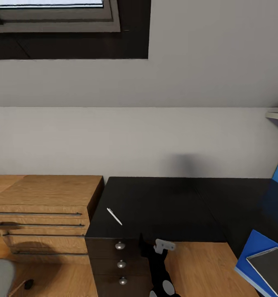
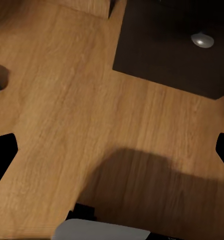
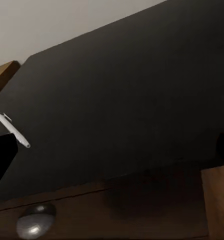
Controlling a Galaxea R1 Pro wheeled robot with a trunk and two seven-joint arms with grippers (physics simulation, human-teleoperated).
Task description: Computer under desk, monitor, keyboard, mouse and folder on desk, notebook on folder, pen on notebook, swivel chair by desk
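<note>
right under your head camera is a black and grey arm (image 1: 161, 268), reaching up toward the desk (image 1: 167, 206). it stops at the desk's front edge, just beside the black drawer unit (image 1: 114, 264) with its three round silver knobs. you cannot see its fingertips clearly from up here.

in the right wrist view, the right gripper (image 3: 114, 155) has its dark fingers (image 3: 2, 155) far apart at the two edges of the picture. there is nothing between them. they hang just in front of the glossy black desk top and touch nothing. the pen (image 3: 13, 131) lies flat on the desk, close to one finger. one drawer knob (image 3: 36, 221) shines below.

in the left wrist view, the left gripper (image 2: 114, 150) is spread wide too, and it holds nothing. it points down at the wooden floor (image 2: 67, 100), near a corner of the drawer unit.

from your head, the white pen (image 1: 114, 216) lies near the left front of the desk. the blue folder (image 1: 256, 255) sits on the desk at the far right, with the grey notebook (image 1: 271, 270) on top of it. a light wooden cabinet (image 1: 43, 206) stands just left of the desk. a bit of the grey swivel chair (image 1: 0, 278) peeks in at the lower left corner.

there are no words or labels you can read.
</note>
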